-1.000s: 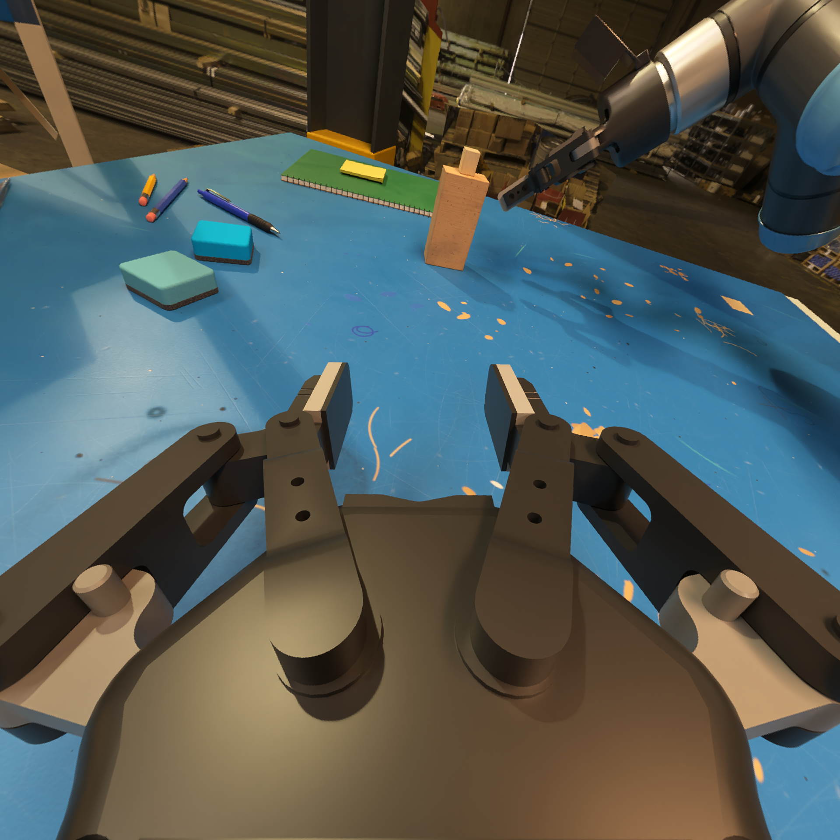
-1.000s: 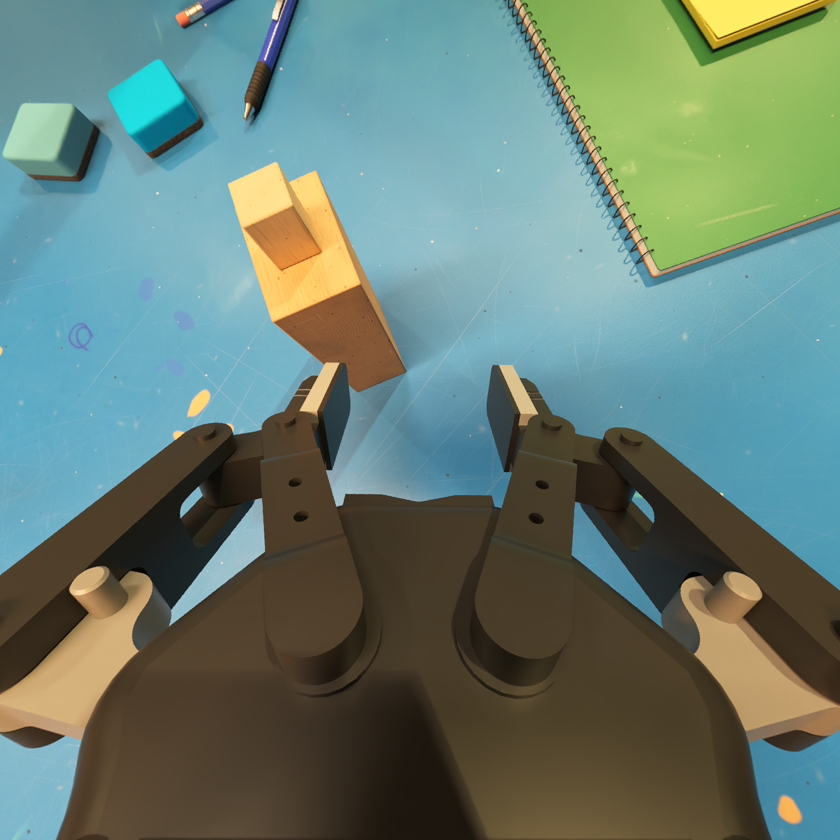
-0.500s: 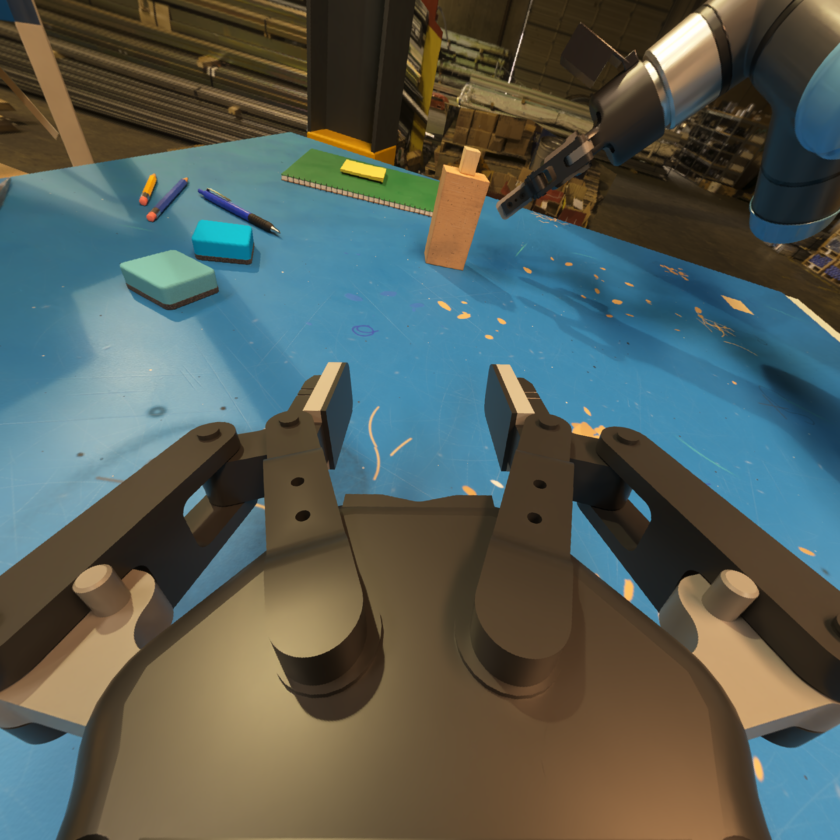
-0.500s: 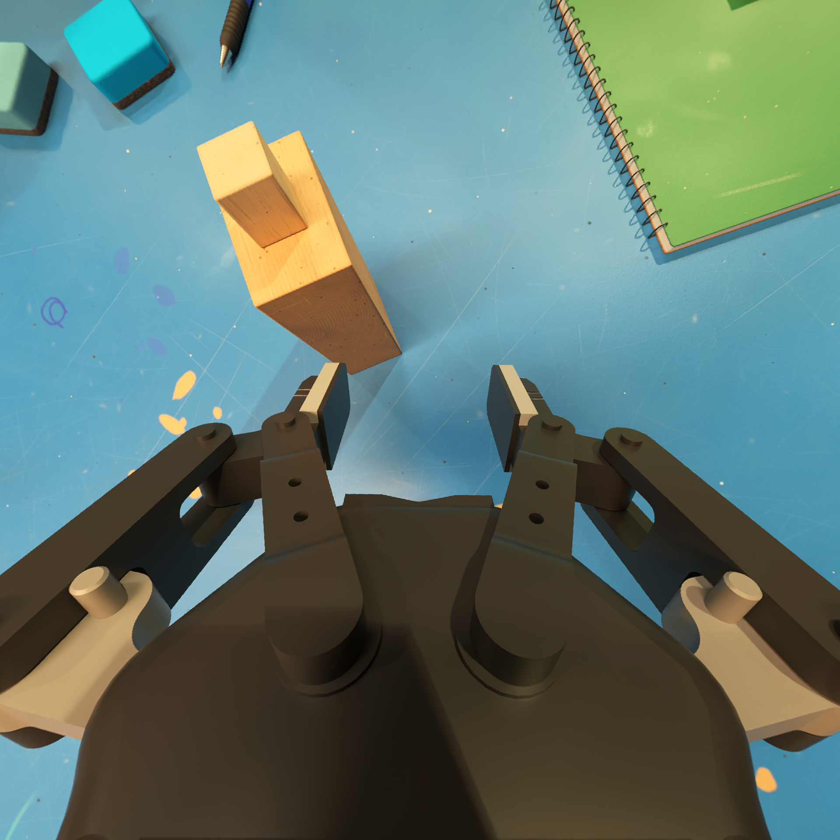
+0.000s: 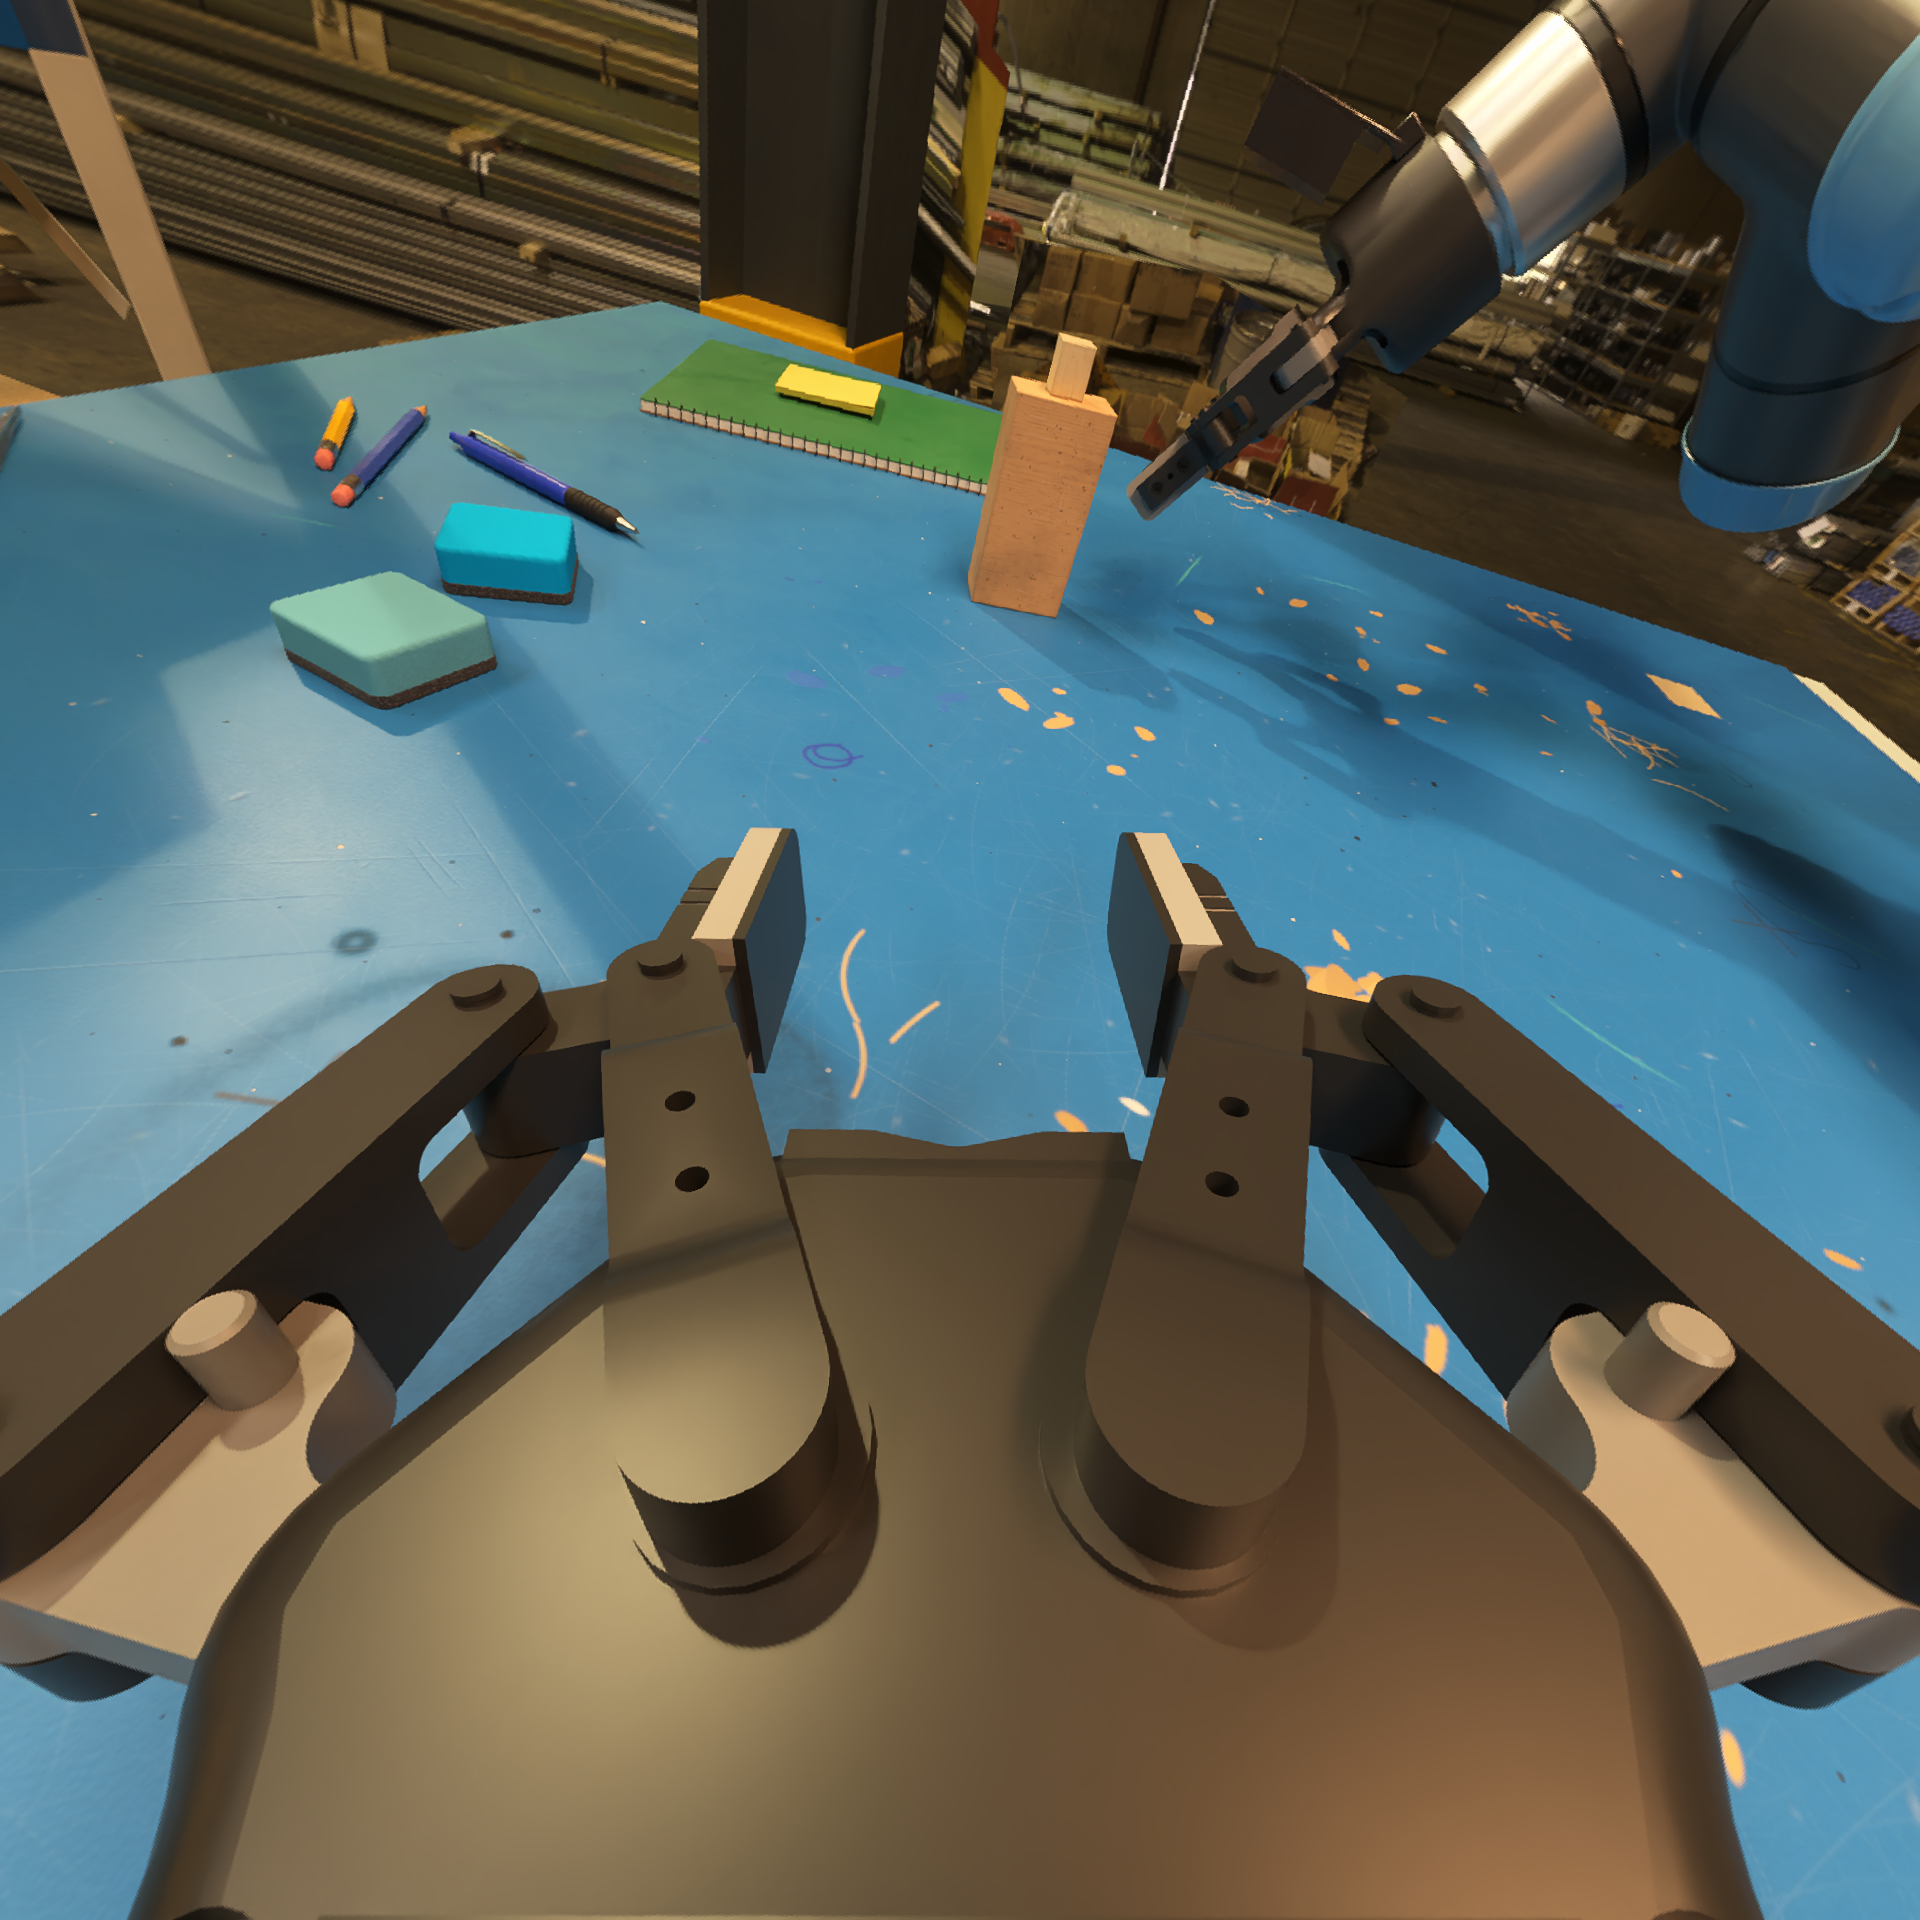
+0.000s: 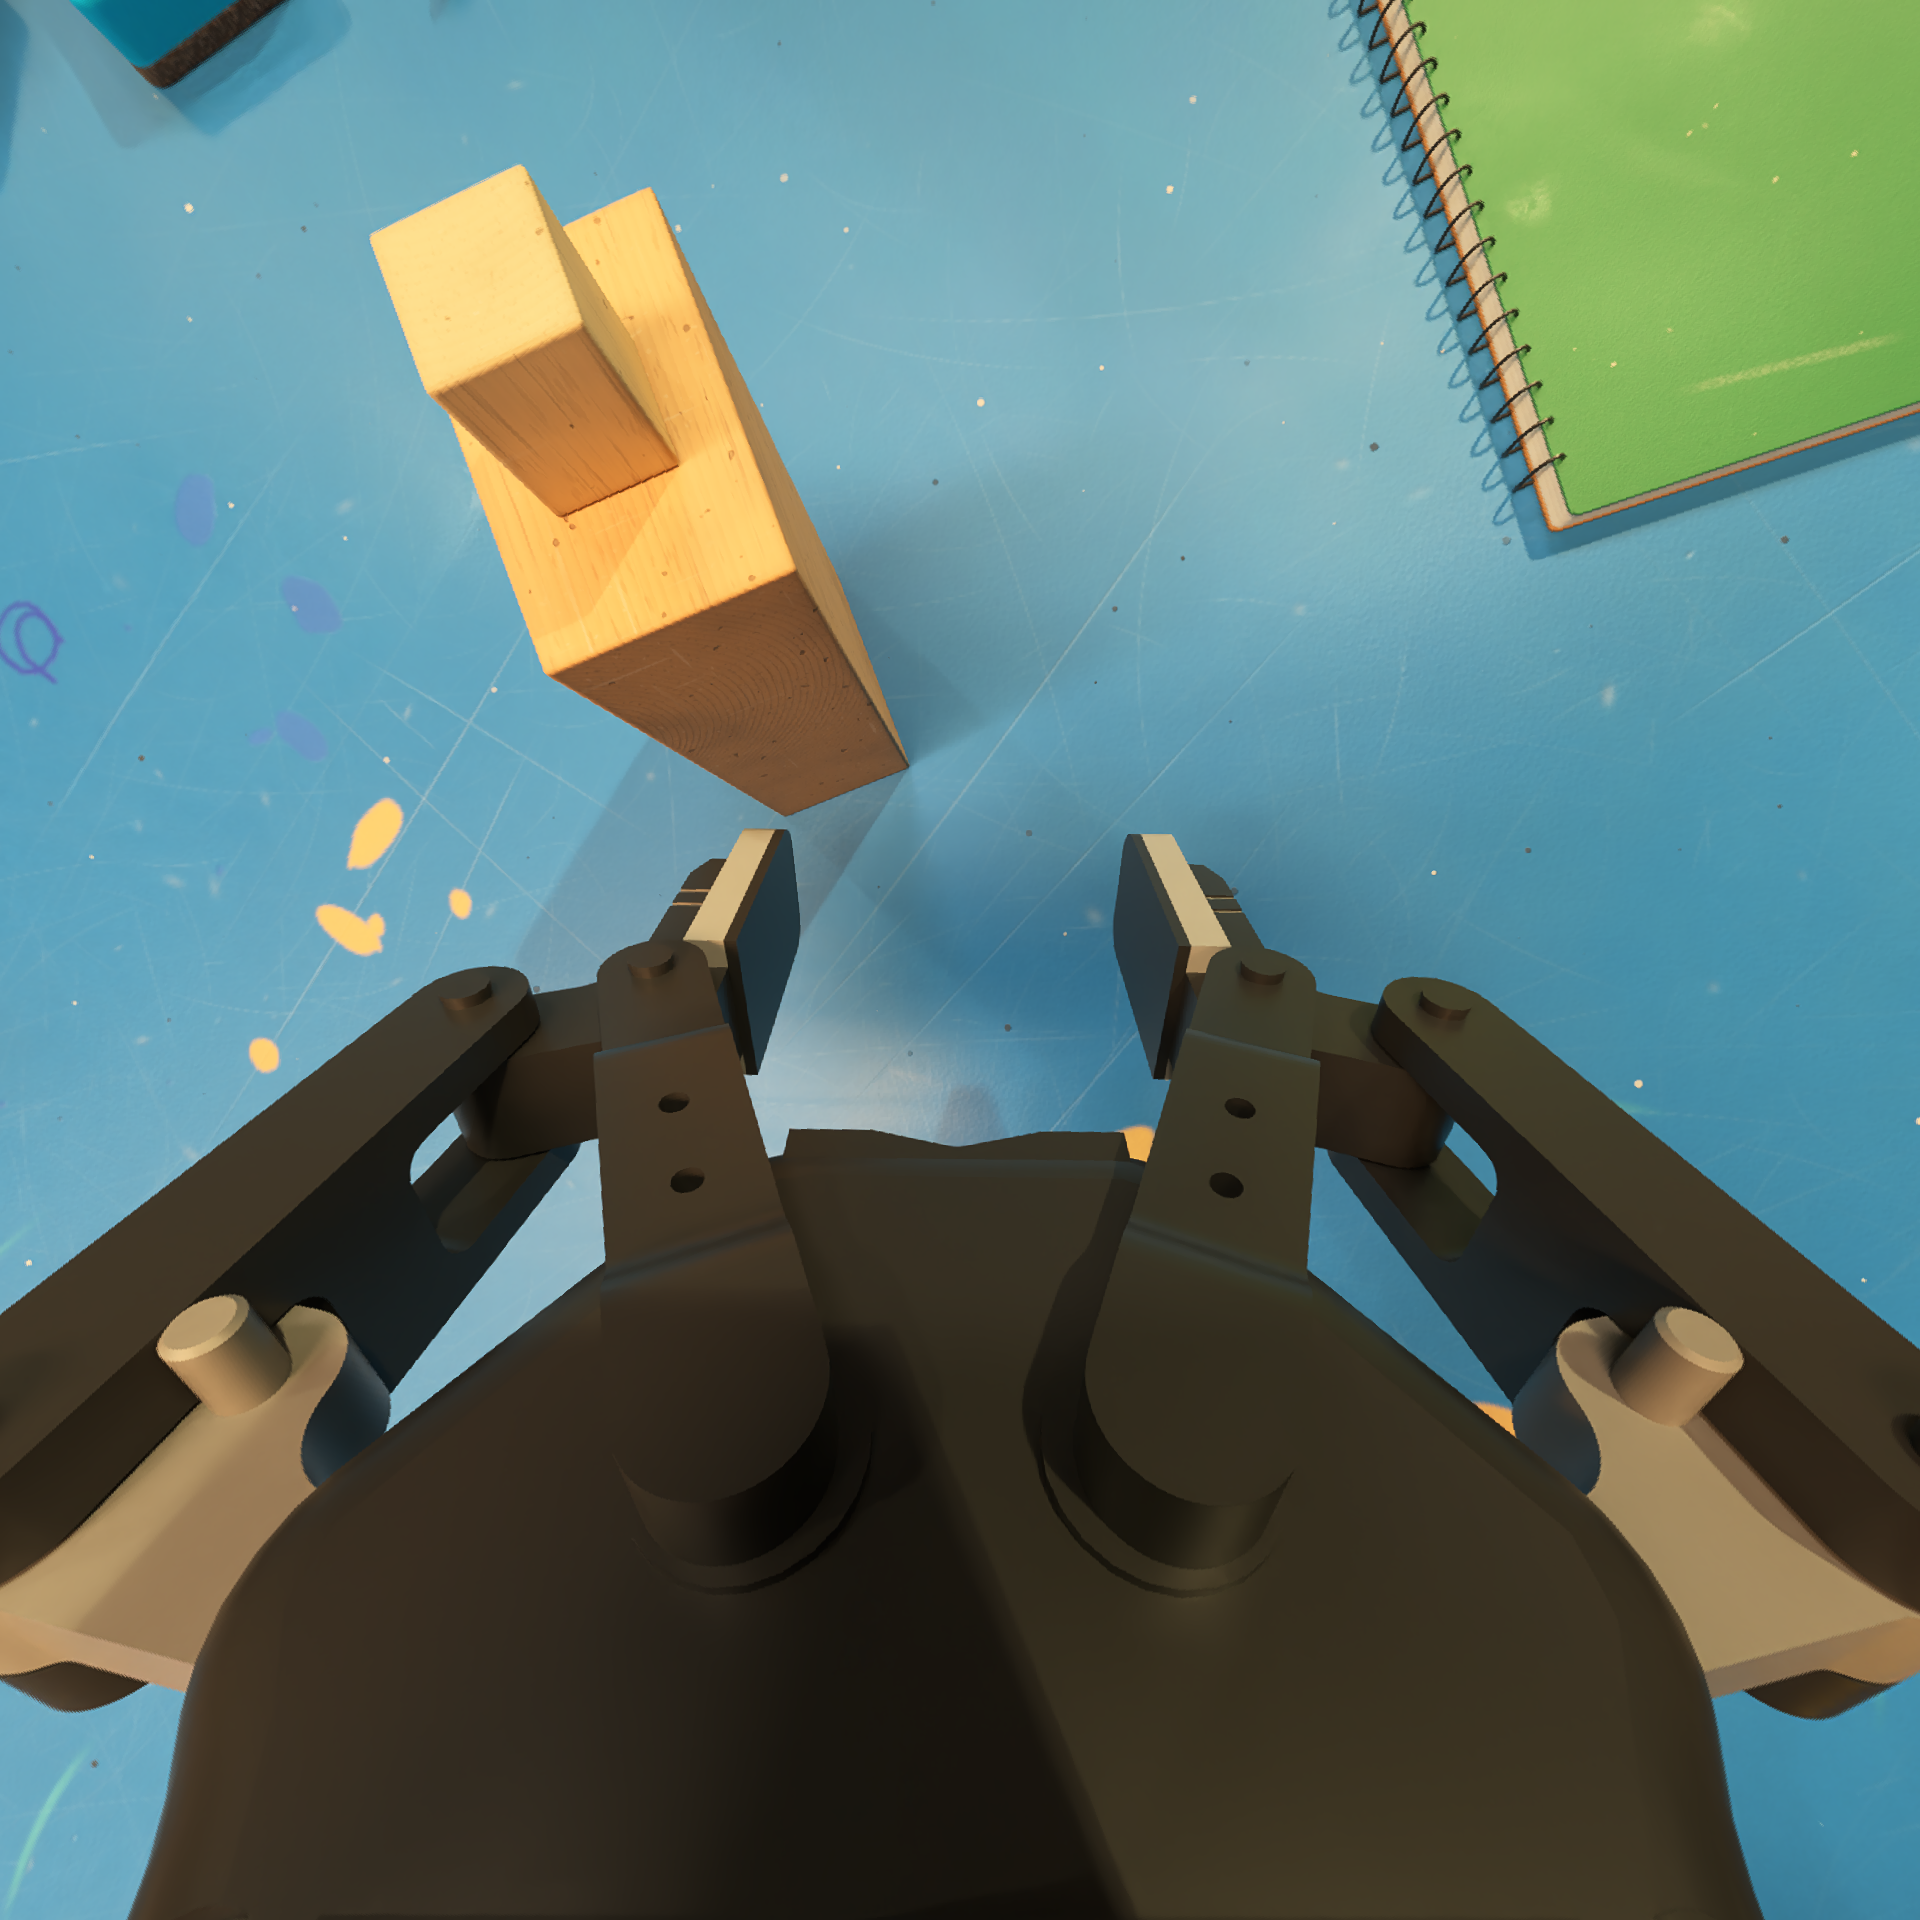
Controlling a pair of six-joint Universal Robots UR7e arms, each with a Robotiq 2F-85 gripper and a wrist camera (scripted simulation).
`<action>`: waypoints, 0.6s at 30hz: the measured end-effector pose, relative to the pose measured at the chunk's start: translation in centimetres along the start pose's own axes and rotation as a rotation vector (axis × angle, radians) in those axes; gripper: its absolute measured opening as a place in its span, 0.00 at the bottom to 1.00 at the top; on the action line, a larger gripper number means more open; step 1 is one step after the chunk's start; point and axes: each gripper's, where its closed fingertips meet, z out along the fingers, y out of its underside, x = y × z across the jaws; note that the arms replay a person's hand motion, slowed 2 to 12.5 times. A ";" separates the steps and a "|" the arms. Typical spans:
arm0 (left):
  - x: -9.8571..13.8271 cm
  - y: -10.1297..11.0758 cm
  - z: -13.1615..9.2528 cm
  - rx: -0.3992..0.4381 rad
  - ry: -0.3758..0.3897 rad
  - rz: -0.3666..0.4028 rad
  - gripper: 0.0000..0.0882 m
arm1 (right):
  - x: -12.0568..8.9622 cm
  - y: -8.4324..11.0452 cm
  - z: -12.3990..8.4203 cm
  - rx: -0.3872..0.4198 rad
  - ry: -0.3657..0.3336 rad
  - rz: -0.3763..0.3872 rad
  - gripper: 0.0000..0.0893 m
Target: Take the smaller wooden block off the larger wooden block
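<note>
right claw [image 6: 956, 940] apart, angled down beside larger block [image 6: 686, 582] | smaller block [image 6: 520, 332] atop | left claw [image 5: 956, 945] apart, idle

Pale tan blocks [image 6: 665, 520]; blue orange-flecked table [image 5: 1351, 831]; green notebook [image 6: 1714, 260].

Blue table [image 5: 1039, 831], scratched and flecked with orange paint.
On it: the larger wooden block [image 5: 1034, 499] standing upright, a green spiral notebook [image 5: 831, 421] behind it, 2 erasers, 1 cyan [image 5: 506, 549] and 1 pale teal [image 5: 382, 636], side by side, plus a blue pen [image 5: 540, 483], a blue pencil [image 5: 379, 455] and an orange pencil [image 5: 335, 431].
</note>
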 end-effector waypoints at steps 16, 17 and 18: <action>0.1 0.0 0.0 -0.001 0.001 0.003 0.60 | -0.1 0.4 0.5 -0.086 0.011 -0.014 0.62; 0.1 0.0 0.0 -0.002 0.001 0.003 0.60 | -0.1 0.4 0.5 -0.090 0.011 -0.015 0.62; 0.1 0.0 0.0 -0.002 0.001 0.003 0.60 | -0.1 0.4 0.6 -0.095 0.012 -0.016 0.62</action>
